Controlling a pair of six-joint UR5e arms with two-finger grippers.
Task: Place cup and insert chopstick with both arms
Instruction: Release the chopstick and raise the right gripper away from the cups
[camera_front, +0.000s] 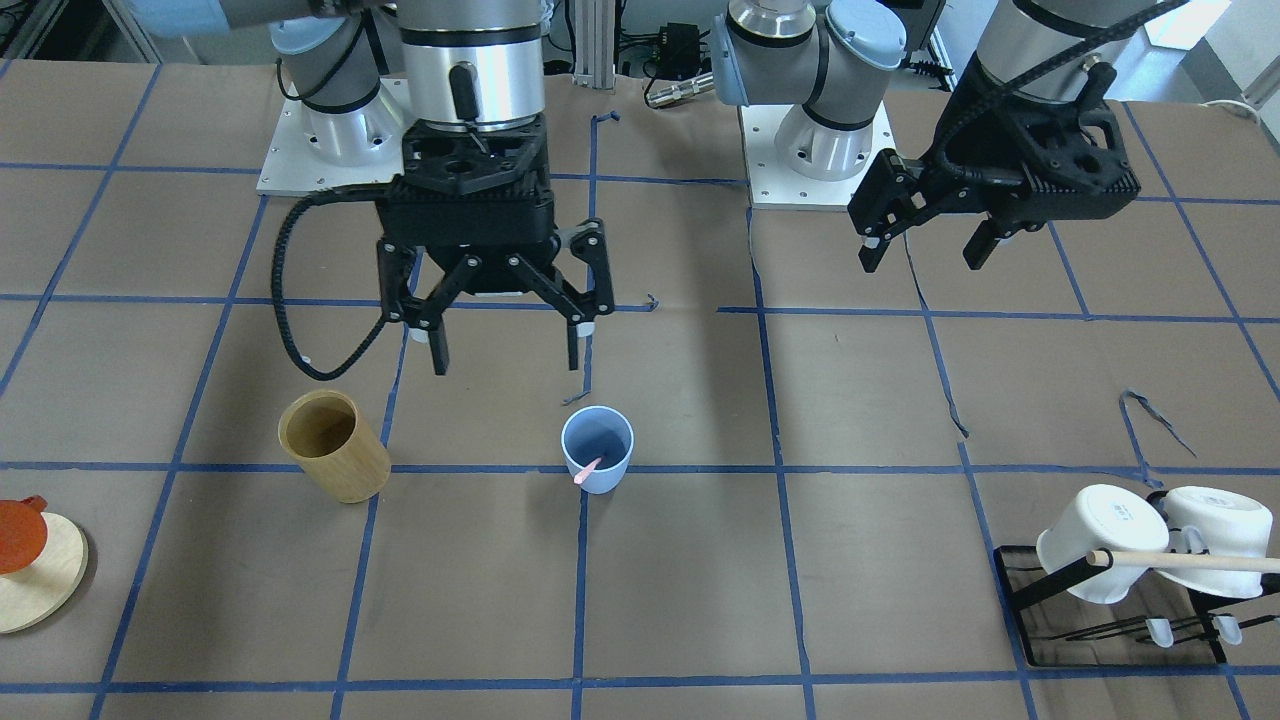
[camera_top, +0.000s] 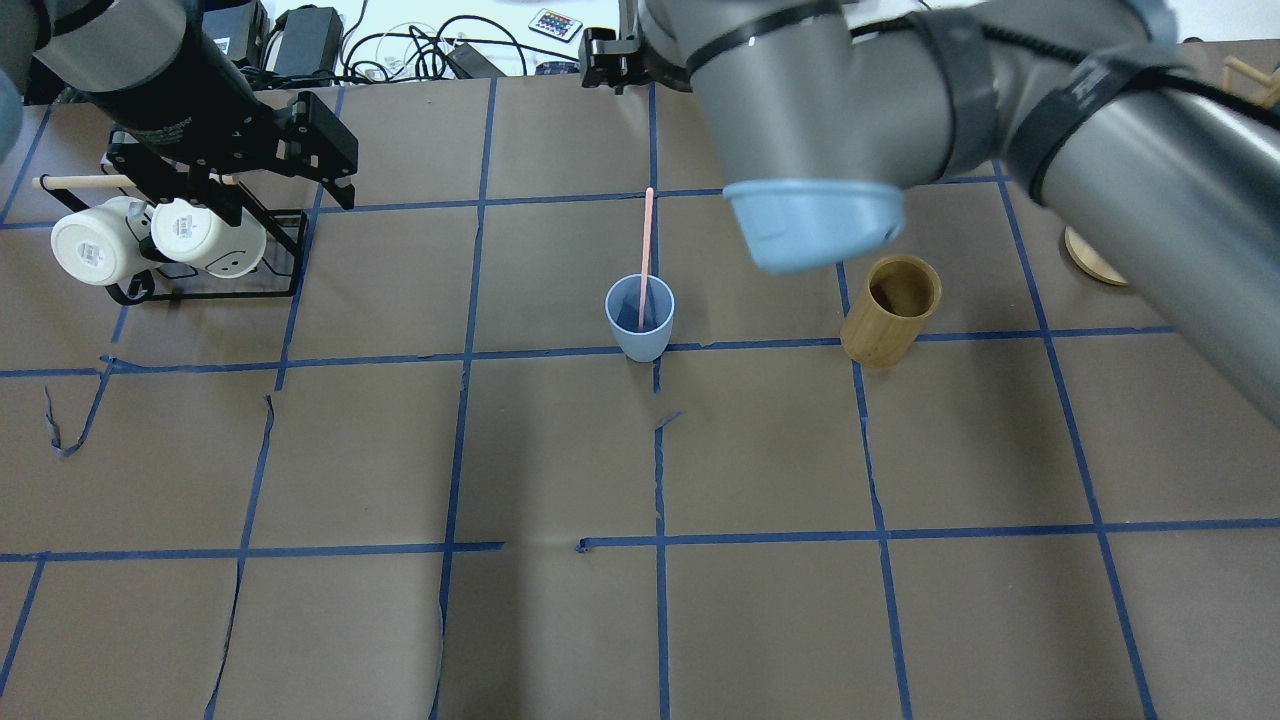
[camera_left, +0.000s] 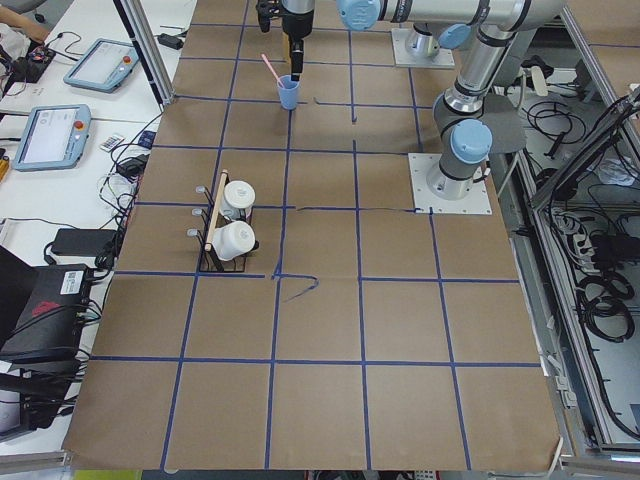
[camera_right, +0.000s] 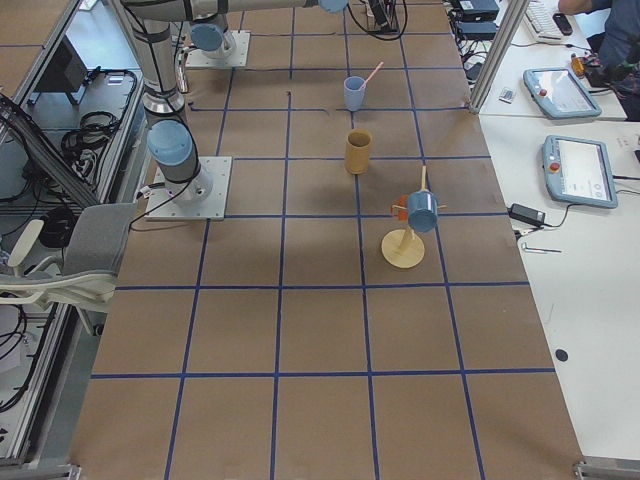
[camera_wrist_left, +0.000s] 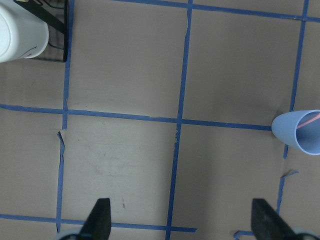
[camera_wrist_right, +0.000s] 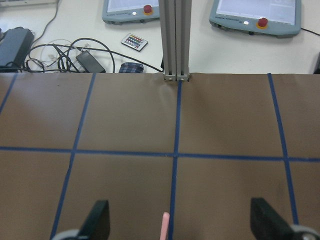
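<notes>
The light blue cup (camera_front: 597, 447) stands upright mid-table on a blue tape line; it also shows in the overhead view (camera_top: 640, 318) and at the right edge of the left wrist view (camera_wrist_left: 300, 131). The pale pink chopstick (camera_front: 587, 472) stands inside it, leaning on the rim and sticking out well above it (camera_top: 647, 240). Its tip shows in the right wrist view (camera_wrist_right: 164, 226). My right gripper (camera_front: 507, 362) is open and empty, above and behind the cup. My left gripper (camera_front: 922, 260) is open and empty, raised far off to the side, near the mug rack.
A tan bamboo cup (camera_front: 335, 445) stands beside the blue cup, on the robot's right. A black rack (camera_front: 1020, 590) holds two white mugs (camera_front: 1100, 545) and a wooden dowel (camera_front: 1190, 560). A round wooden stand (camera_front: 40, 585) sits on the table.
</notes>
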